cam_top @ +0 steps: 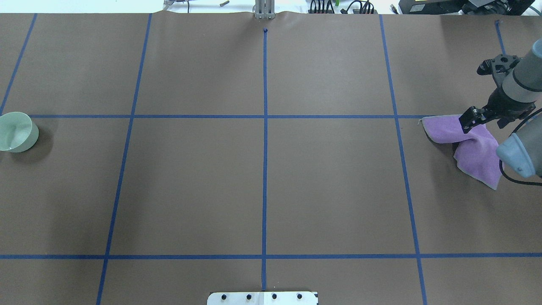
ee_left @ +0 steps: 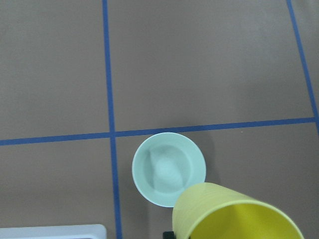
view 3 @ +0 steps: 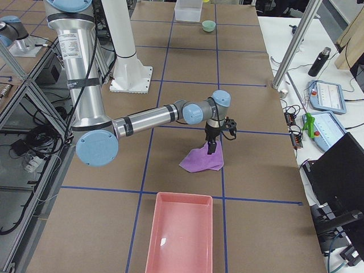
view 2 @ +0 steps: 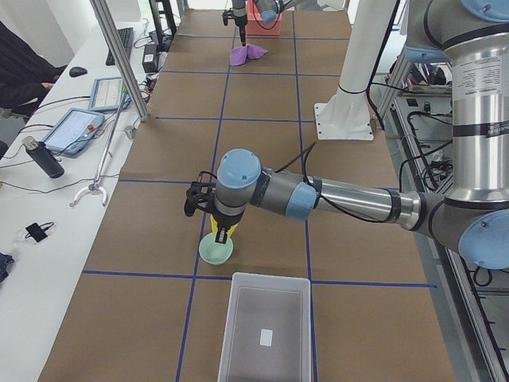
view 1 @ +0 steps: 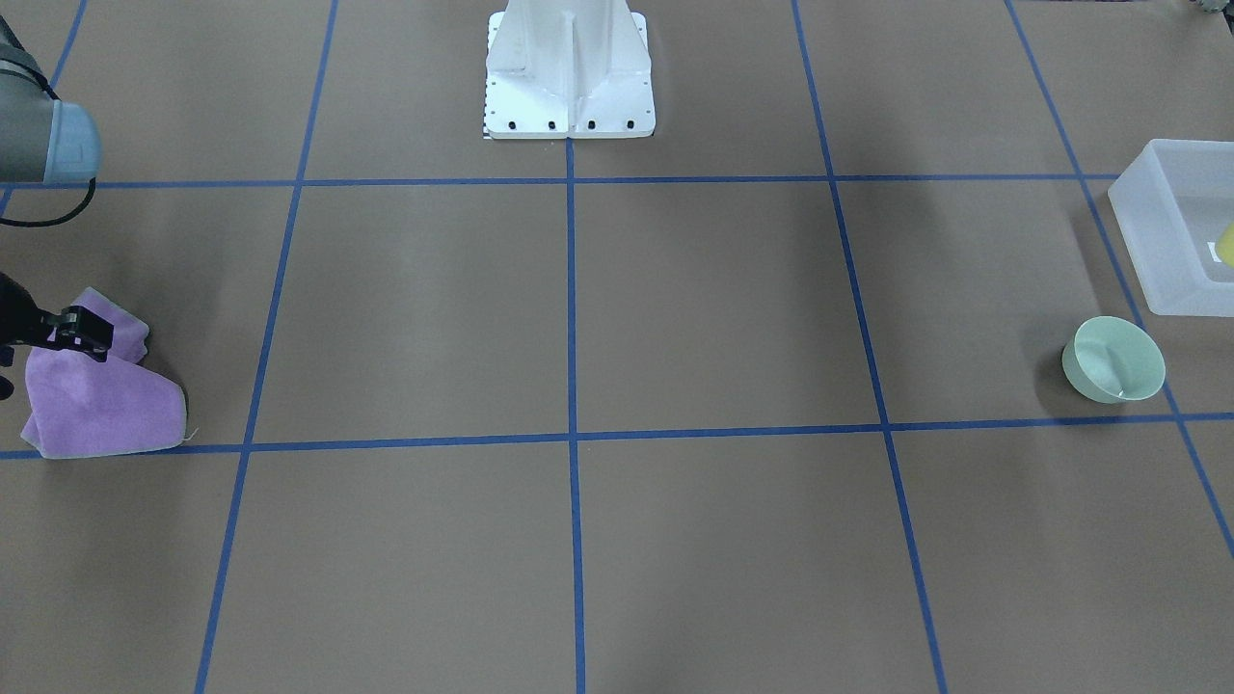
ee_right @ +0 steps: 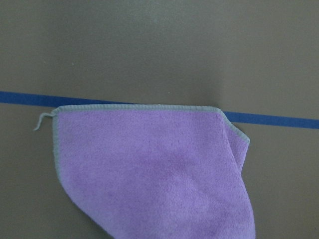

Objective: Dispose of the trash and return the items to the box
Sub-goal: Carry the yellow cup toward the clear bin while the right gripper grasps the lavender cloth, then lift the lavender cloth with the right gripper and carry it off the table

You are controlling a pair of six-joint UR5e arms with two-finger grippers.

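Brown paper-covered bench (cam_top: 190,190): left claw (view 2: 220,232) pinches the small plain yellow plastic cup (ee_left: 234,214) just above the pale mint-green round bowl (ee_left: 168,168). The frosted translucent white plastic tub (view 2: 266,306) lies just beyond, farther to the robot's left. Right claw (cam_top: 469,120) hovers open above a purple cloth (cam_top: 478,152).

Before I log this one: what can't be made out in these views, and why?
Left gripper: the yellow cup hides its grip in the left wrist view; too small in the exterior left view.
Bowl: cut by the overhead view's left edge.
Box: cut off by the front-facing view's right edge.
Purple cloth: partly under the right gripper and arm in the overhead view.
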